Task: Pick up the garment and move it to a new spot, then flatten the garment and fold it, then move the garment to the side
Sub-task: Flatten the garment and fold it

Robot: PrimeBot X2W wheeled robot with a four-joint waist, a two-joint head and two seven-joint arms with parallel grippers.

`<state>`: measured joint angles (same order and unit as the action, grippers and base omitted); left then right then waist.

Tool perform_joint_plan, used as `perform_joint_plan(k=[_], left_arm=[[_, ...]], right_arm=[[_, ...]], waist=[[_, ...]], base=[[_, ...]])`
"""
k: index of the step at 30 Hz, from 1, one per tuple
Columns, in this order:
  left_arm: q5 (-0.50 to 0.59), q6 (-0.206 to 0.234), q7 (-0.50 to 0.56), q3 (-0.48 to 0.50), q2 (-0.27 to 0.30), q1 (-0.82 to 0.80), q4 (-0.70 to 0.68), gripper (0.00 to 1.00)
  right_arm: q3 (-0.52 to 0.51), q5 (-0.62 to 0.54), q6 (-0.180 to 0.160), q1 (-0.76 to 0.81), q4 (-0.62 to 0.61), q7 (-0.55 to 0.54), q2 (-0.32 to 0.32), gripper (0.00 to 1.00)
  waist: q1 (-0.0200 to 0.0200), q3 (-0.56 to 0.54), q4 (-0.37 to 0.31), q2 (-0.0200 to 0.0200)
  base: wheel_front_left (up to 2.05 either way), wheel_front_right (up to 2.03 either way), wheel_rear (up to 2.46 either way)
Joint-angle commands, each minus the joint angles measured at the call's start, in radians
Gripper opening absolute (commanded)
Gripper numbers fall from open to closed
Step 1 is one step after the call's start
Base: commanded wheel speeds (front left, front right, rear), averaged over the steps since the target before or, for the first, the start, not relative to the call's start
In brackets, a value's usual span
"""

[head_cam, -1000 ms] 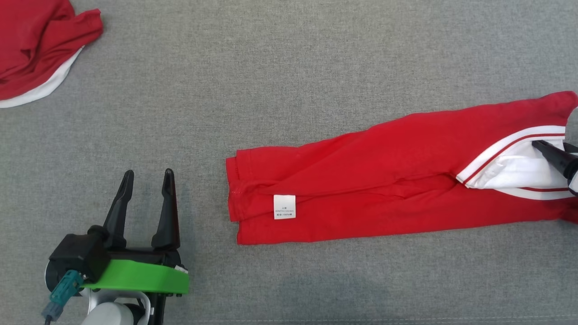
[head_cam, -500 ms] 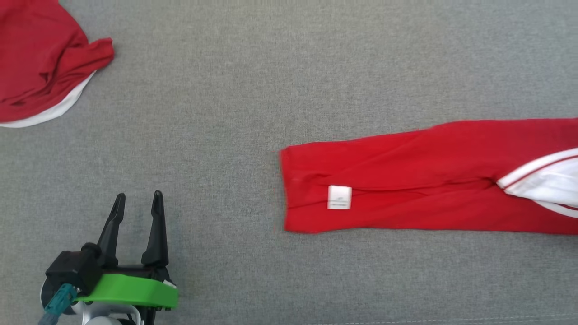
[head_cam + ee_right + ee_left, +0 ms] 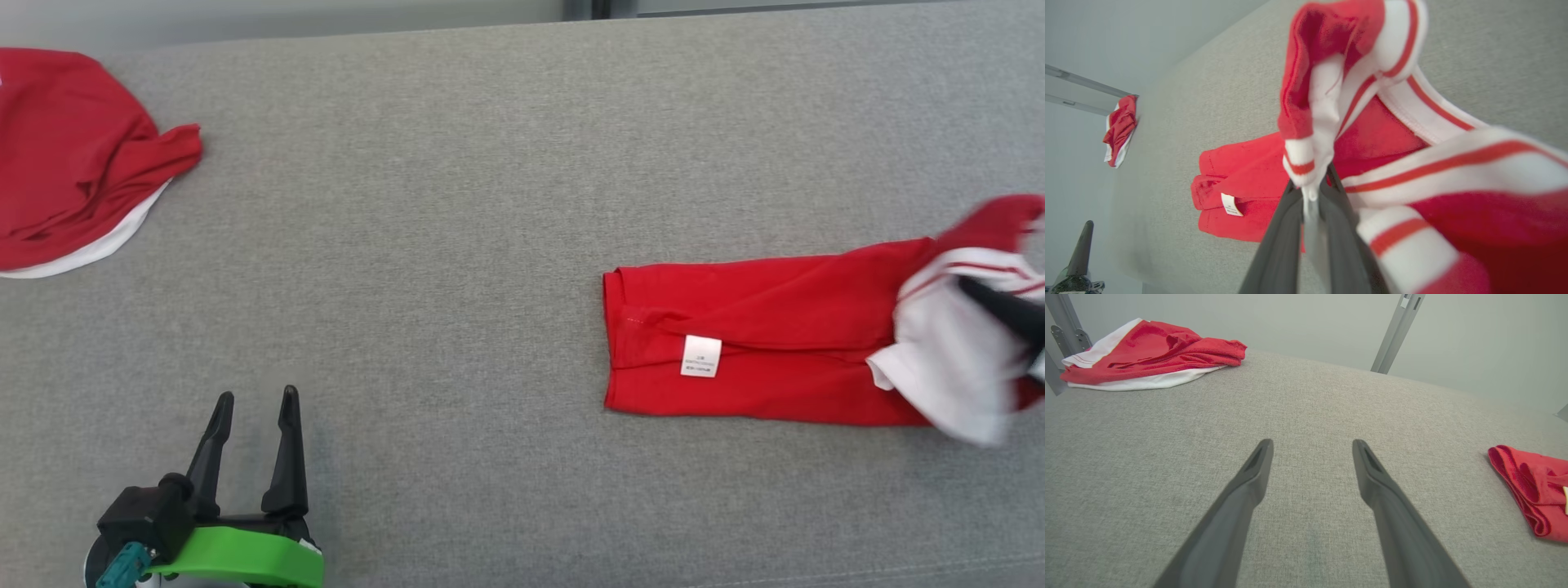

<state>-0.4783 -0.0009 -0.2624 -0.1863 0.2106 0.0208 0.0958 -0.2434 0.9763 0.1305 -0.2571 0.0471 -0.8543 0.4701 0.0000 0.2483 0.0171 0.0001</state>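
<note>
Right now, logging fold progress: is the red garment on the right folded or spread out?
Folded: the garment lies as a narrow doubled strip, right gripper pinching its striped end.

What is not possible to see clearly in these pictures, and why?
Head view: label on the garment, print too small to read.
Head view: its striped end, motion-blurred, cut by the right edge.
Right wrist view: right gripper, fingertips partly under cloth.
Head view: second garment, cut by the left edge.
</note>
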Motion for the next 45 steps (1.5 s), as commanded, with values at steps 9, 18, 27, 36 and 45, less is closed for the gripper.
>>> perform_joint_plan(k=[9,18,27,36,45], left_arm=[[0.041,-0.023,-0.003,0.023,0.006,-0.040,0.024,1.00],[0.057,-0.031,-0.003,0.023,0.009,-0.046,0.031,1.00],[0.058,-0.034,-0.003,0.014,-0.009,-0.042,0.042,1.00],[0.058,-0.038,-0.003,0.042,-0.019,-0.008,0.035,1.00],[0.071,-0.034,-0.002,0.049,-0.029,-0.010,0.007,1.00]], right_arm=[[0.322,-0.105,0.000,-0.006,-0.097,0.102,-0.233,0.00],[0.495,-0.218,0.001,-0.110,0.111,0.293,-0.376,0.00],[0.572,-0.247,0.001,-0.200,0.259,0.387,-0.407,0.23],[0.558,-0.183,0.000,-0.175,0.070,0.428,-0.356,1.00],[0.245,-0.185,0.000,-0.051,-0.152,0.330,-0.188,1.00]], waist=[[0.0000,0.028,-0.057,-0.0001],[0.0000,0.029,-0.072,-0.0001],[0.0000,0.022,-0.053,-0.0001],[0.0000,0.013,-0.049,-0.0001],[0.0000,0.050,-0.061,-0.0001]], base=[[0.00,0.00,0.00],[0.00,0.00,0.00],[0.00,0.00,0.00],[0.00,0.00,0.00],[0.00,0.00,0.00]])
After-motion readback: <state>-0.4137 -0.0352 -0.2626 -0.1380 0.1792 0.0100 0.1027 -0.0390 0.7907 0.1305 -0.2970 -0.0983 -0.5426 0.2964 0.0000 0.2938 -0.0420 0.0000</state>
